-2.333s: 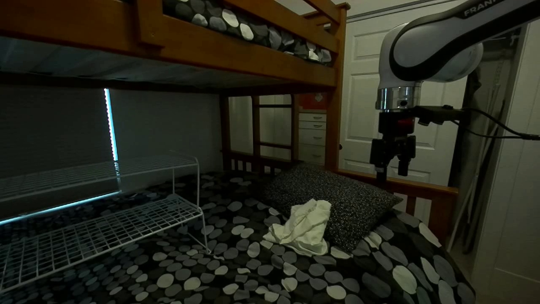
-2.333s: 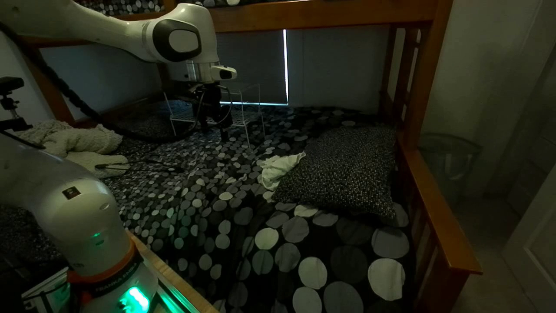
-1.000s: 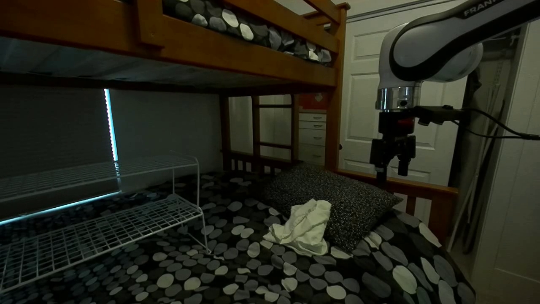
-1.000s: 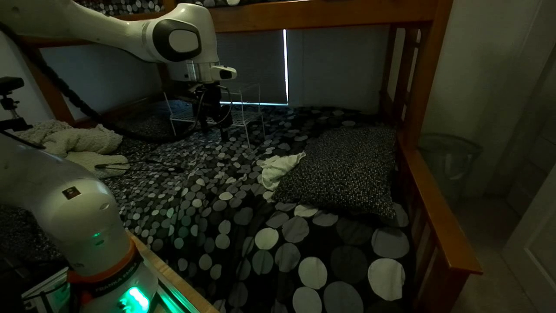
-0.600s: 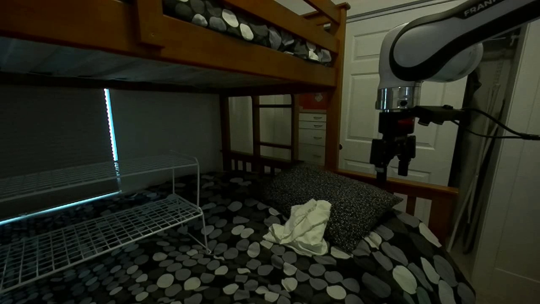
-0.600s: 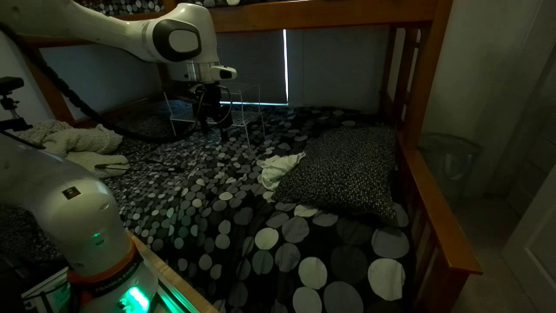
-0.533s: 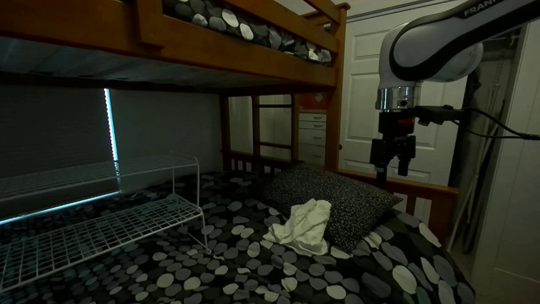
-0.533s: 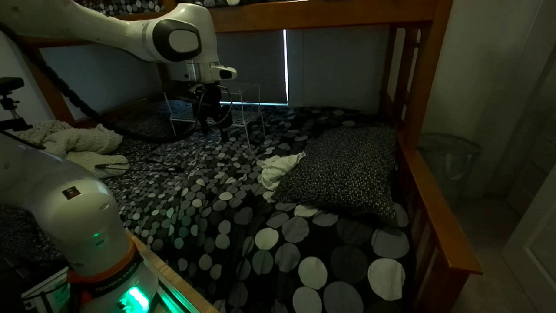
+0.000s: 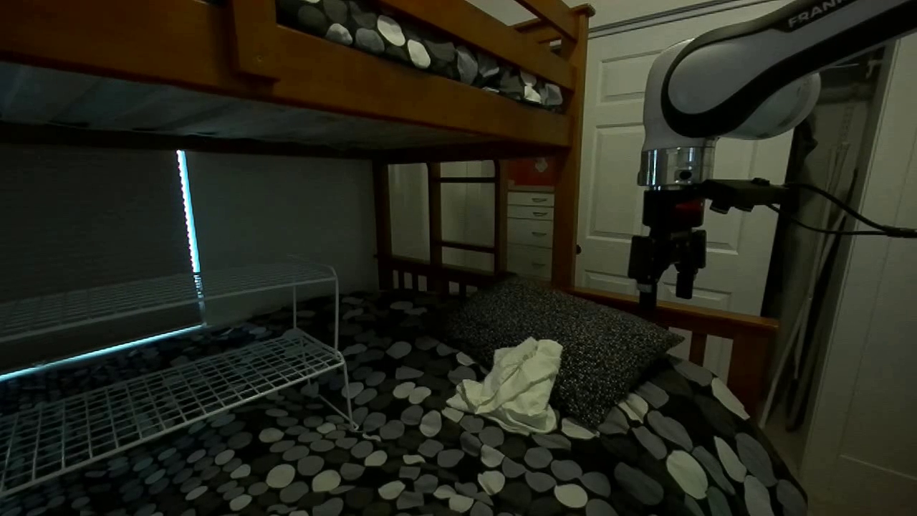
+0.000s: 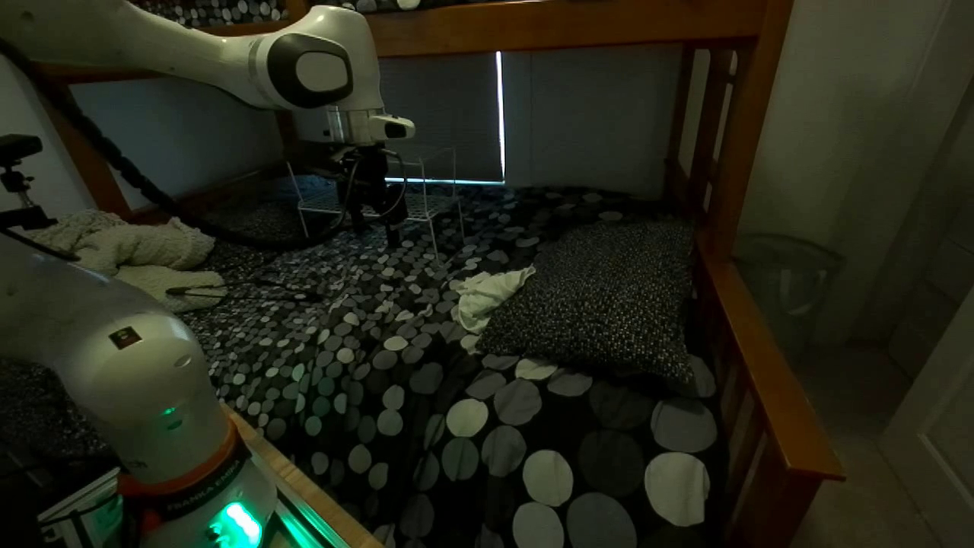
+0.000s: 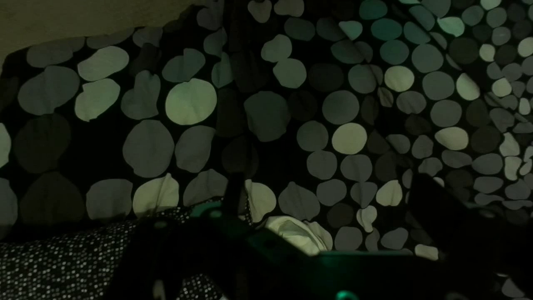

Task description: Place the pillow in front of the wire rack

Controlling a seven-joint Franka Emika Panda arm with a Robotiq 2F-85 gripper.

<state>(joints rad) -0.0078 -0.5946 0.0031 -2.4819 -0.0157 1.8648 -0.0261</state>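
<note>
The dark speckled pillow lies at the bed's end by the wooden rail, also in an exterior view; part of it shows at lower left in the wrist view. The white wire rack has two tiers and stands on the bed; in an exterior view my arm hides part of it. It is out of the wrist view. My gripper points down above the bed, apart from the pillow, and also shows in an exterior view. In the wrist view its fingers are wide apart with nothing between them.
A crumpled white cloth lies against the pillow's edge. The upper bunk overhangs the bed. A wooden end rail borders the bed beside the pillow. A cream knit blanket lies near the arm, with a cable on the bed.
</note>
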